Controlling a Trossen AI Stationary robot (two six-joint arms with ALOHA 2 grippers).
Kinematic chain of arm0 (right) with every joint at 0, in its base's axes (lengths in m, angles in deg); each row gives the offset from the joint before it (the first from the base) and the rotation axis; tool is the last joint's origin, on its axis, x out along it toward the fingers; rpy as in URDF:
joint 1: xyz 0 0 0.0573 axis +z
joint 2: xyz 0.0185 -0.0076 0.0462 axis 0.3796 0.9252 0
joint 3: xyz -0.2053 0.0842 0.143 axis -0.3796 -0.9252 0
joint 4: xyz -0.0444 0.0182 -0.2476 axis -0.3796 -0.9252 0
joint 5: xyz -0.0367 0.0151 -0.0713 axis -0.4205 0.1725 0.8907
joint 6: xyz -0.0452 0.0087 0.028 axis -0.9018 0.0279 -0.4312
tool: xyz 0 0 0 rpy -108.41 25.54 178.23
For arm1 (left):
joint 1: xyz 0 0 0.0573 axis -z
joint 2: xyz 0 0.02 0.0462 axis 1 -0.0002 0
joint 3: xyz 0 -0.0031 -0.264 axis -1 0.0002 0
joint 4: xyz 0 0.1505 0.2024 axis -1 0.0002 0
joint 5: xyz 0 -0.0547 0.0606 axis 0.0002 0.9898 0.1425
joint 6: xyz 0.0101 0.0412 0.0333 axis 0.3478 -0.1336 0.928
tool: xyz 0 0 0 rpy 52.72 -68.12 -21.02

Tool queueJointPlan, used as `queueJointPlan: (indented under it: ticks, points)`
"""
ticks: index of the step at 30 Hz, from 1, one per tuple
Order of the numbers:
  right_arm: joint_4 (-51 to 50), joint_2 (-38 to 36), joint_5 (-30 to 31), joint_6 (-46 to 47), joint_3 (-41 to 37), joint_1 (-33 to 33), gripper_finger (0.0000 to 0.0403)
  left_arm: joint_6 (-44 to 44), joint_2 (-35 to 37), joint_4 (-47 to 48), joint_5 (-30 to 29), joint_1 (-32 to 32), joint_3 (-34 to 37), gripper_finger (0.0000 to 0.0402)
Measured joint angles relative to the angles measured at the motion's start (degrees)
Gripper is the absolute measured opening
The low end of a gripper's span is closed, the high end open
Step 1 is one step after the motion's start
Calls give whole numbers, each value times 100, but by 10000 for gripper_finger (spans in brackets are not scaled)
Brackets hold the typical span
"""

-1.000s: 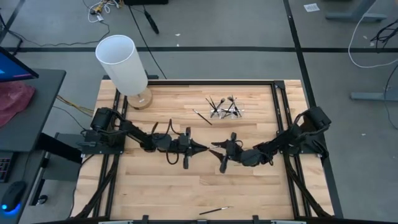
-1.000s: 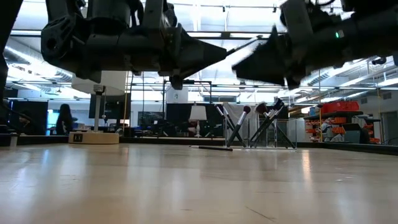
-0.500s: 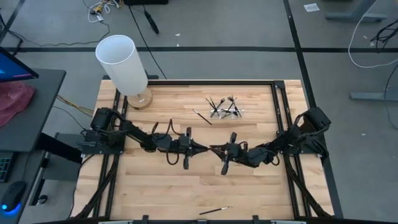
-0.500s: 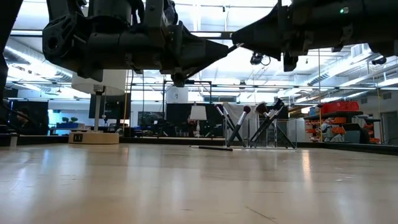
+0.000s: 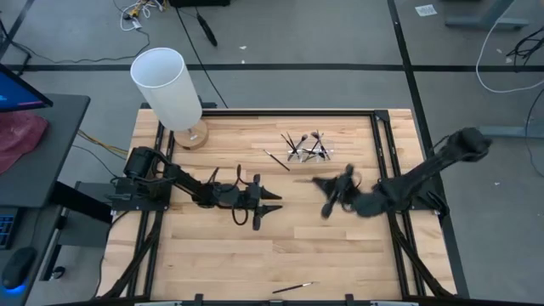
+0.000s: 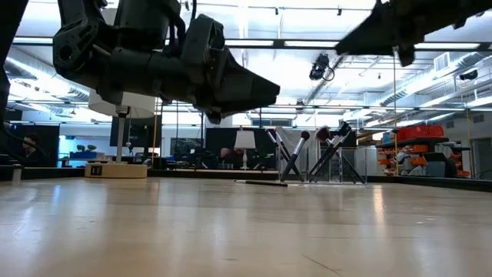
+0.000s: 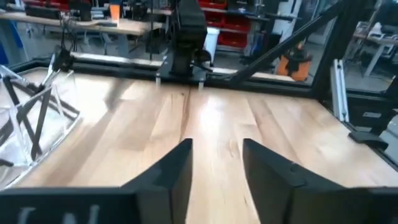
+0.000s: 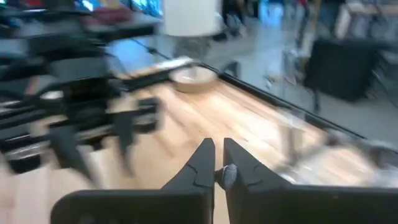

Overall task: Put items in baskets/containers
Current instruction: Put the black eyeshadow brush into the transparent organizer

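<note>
A clear plastic holder (image 5: 308, 151) stands at the far middle of the table with several thin makeup brushes leaning in it; it also shows in the low view (image 6: 323, 158) and in the left wrist view (image 7: 31, 124). One brush (image 5: 276, 159) lies flat just left of it. Another brush (image 5: 293, 288) lies at the near edge. My left gripper (image 5: 274, 202) is open and empty above the table's middle. My right gripper (image 5: 317, 181) is shut on a thin brush, near and right of the holder, raised above the table (image 6: 361, 38). My right gripper pinches a thin brush between its two fingers; only the brush's small round end (image 8: 227, 176) shows between them in the right wrist view. The brush is lifted clear of the table. How it lies in the hold cannot be told.
A tall white cylinder (image 5: 166, 85) on a round wooden base stands at the far left corner. Black rails (image 5: 387, 170) run along the table's sides. Bare wood lies between the arms and the near edge.
My right gripper has drawn away from my left gripper, going up and toward the table's right and far edges, nearer the holder. My left gripper has opened its fingers.
</note>
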Motion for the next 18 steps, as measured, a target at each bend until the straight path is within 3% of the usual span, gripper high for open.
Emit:
queueJointPlan:
  ticks: [5,8,13,18]
  points:
    - [-3343,-1535,-492,1291,496,-846,8,-125,0,143,-2,0,-2,173]
    - [-4418,-1875,-914,1507,806,-1631,8,-126,0,163,0,0,-2,177]
    - [-4936,-1800,-1888,1248,905,-3036,8,-124,0,203,0,0,-3,177]
    - [-4669,-1492,-2895,562,827,-4119,13,-124,0,209,-2,0,-2,177]
